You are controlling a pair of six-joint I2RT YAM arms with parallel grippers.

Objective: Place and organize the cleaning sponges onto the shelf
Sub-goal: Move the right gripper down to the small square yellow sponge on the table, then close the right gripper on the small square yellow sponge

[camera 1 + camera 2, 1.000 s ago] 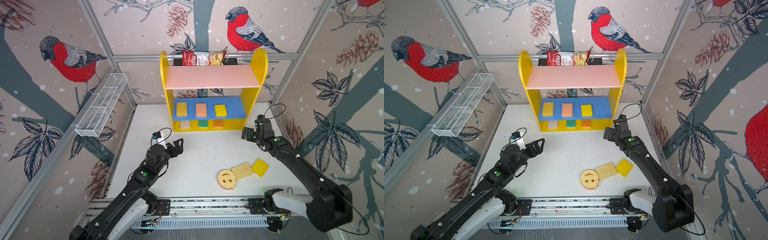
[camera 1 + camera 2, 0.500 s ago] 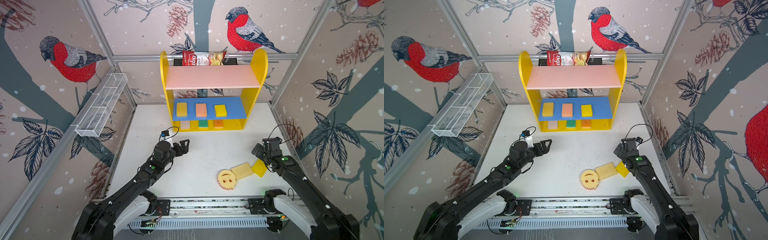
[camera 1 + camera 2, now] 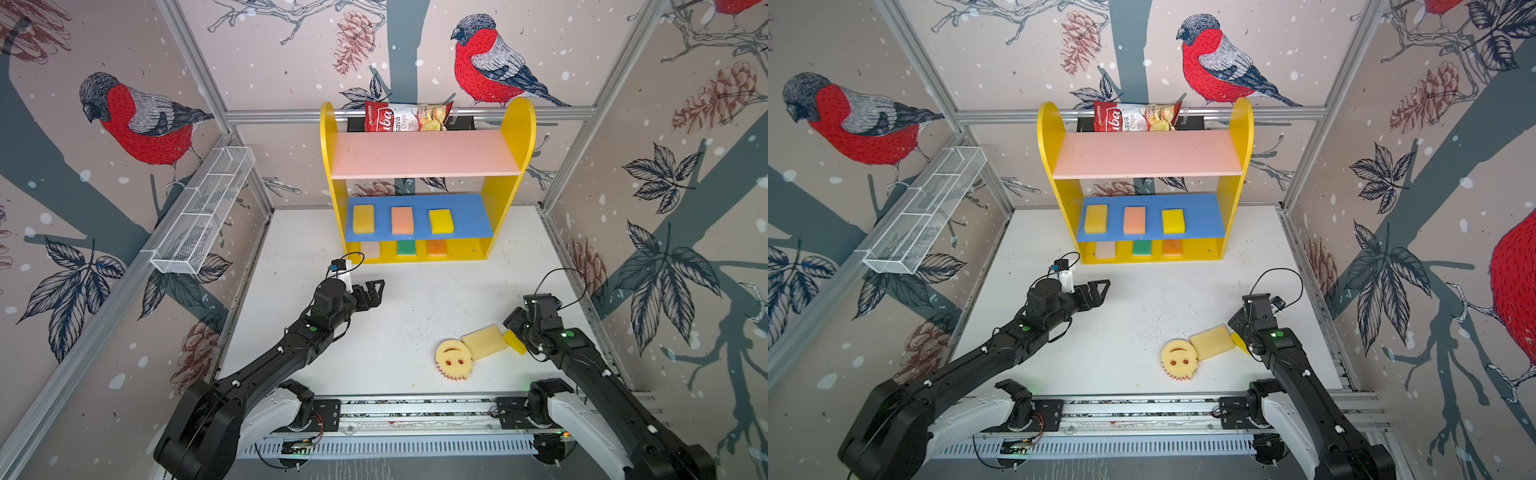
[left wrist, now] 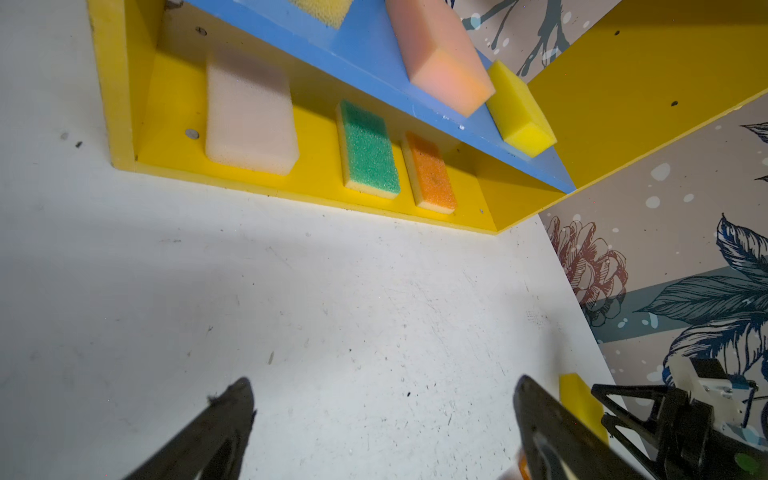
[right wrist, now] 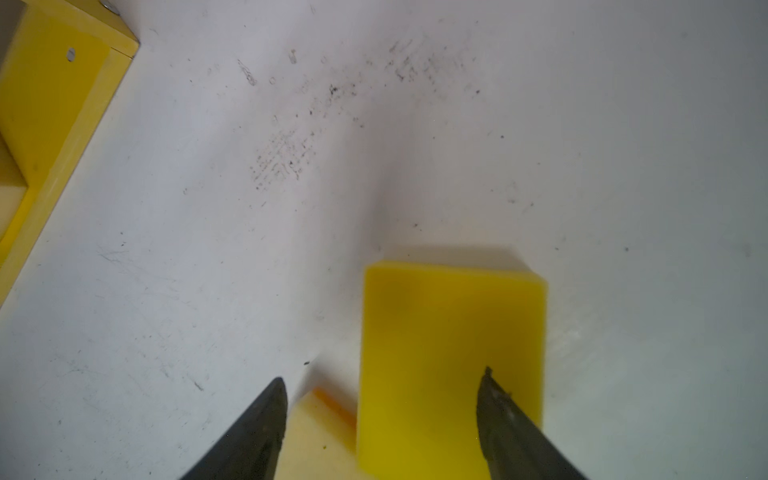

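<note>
The shelf stands at the back with three sponges on its blue board: yellow-orange, peach and yellow. On its base lie a pale one, a green one and an orange one. On the table at front right lie the round smiley sponge, a cream sponge and a yellow sponge. My right gripper is low over the yellow sponge, open; one finger overlaps the sponge and the other is beside the cream sponge. My left gripper hangs open and empty before the shelf.
A red-and-white chips bag sits behind the shelf's top. A white wire-mesh rack is fixed on the left wall. The arms' rail runs along the front edge. The right wall is close to the right arm.
My right arm has swung from beside the shelf down to the yellow sponge at front right, and its jaws have narrowed. My left gripper has moved forward and to the right.
</note>
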